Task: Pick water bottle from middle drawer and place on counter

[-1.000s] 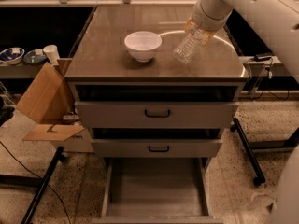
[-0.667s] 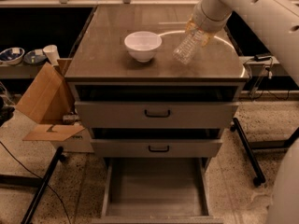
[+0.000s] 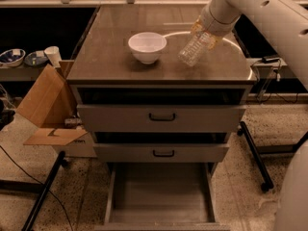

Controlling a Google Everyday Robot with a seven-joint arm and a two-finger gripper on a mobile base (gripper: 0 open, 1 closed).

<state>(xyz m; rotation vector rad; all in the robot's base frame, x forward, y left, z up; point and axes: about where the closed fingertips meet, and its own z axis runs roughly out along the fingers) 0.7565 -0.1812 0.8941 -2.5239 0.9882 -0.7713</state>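
A white robot arm reaches in from the upper right, and its end effector hangs over the far right part of the glossy grey-brown rectangular surface on top of the drawer cabinet. The end effector is opening around the upper end of the small clear ribbed plastic water bottle. The bottle is tilted, its lower end pointing down and to the left, close to the surface near the pale curved glare streak. Whether that end touches the surface cannot be told.

A round white bowl stands on the surface just left of the bottle, apart from it.

Below the surface, two grey drawer fronts with black handles sit one above the other. Under them, the wide grey metal drawer is pulled out toward the near side, its flat floor bare.

On the floor to the left of the cabinet an open brown cardboard box leans beside it.
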